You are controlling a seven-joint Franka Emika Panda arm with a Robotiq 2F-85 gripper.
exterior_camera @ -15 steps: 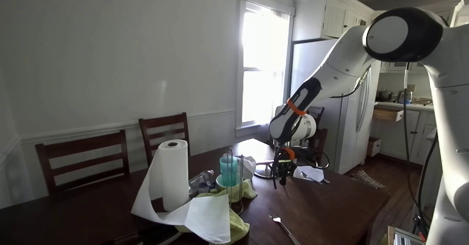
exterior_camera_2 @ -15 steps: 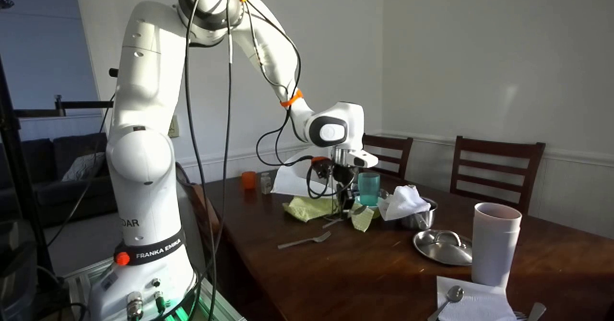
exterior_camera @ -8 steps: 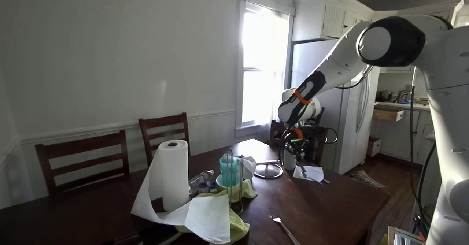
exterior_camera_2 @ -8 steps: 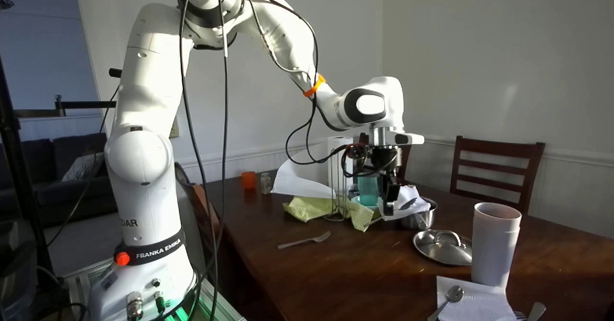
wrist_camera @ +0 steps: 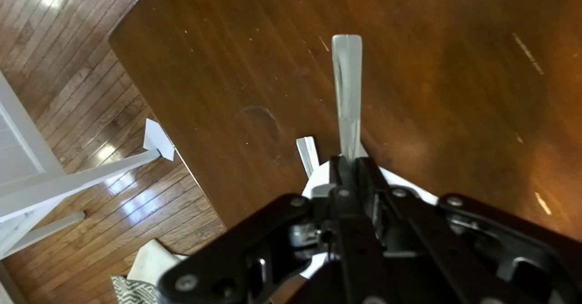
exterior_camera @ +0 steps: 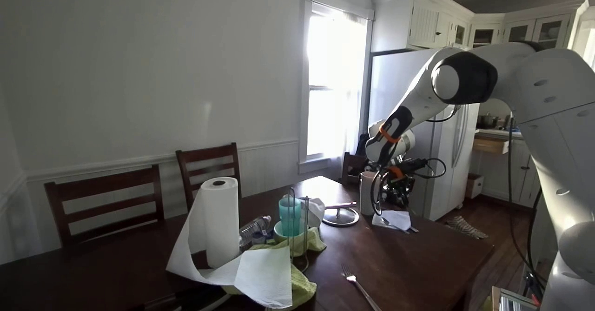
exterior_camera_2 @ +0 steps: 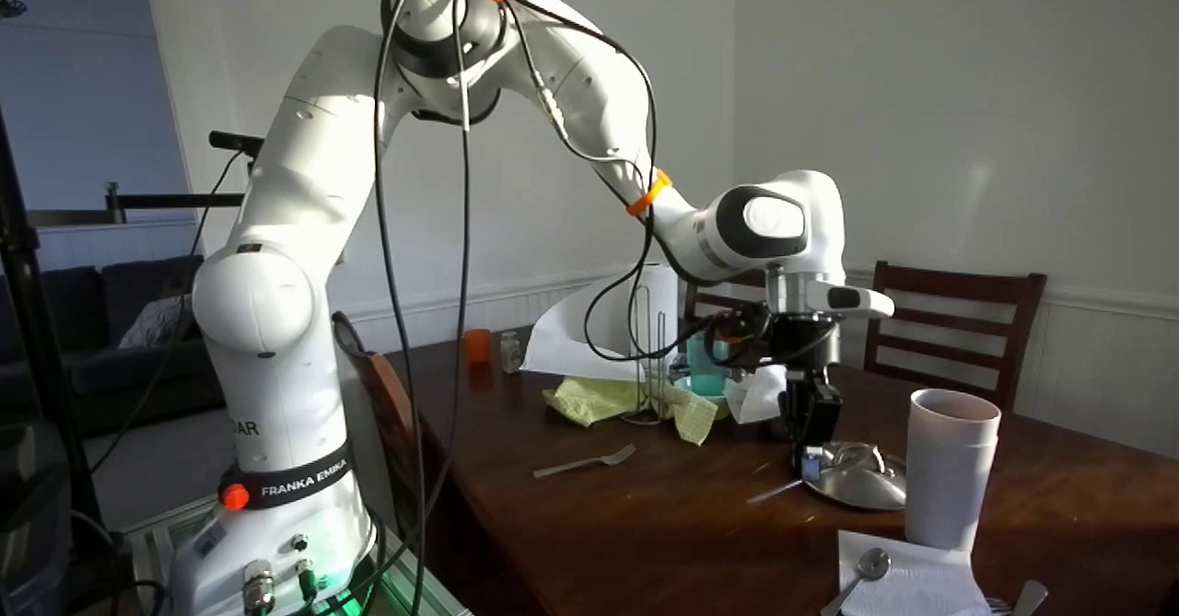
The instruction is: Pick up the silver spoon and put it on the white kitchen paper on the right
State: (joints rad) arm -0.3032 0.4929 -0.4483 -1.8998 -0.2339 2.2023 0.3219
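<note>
Currently, my gripper (wrist_camera: 349, 162) clamped on the silver spoon (wrist_camera: 348, 81), its flat shiny handle jutting out, held above the bench (exterior_camera_2: 663, 542) near the white kitchen paper (exterior_camera_2: 926, 588), my arm (exterior_camera_2: 594, 91) arched, wrist (exterior_camera_2: 811, 238) pointing down, paper textured, a round-bowled spoon (exterior_camera_2: 873, 563) lying on it, bench dark grained wood.

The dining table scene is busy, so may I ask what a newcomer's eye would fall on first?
The large white robot arm arching over the dining table likely stands out first, its claw shut on the silver spoon. In an exterior view, the glaring window beyond the table and the paper towel roll upright on it might come next.
</note>
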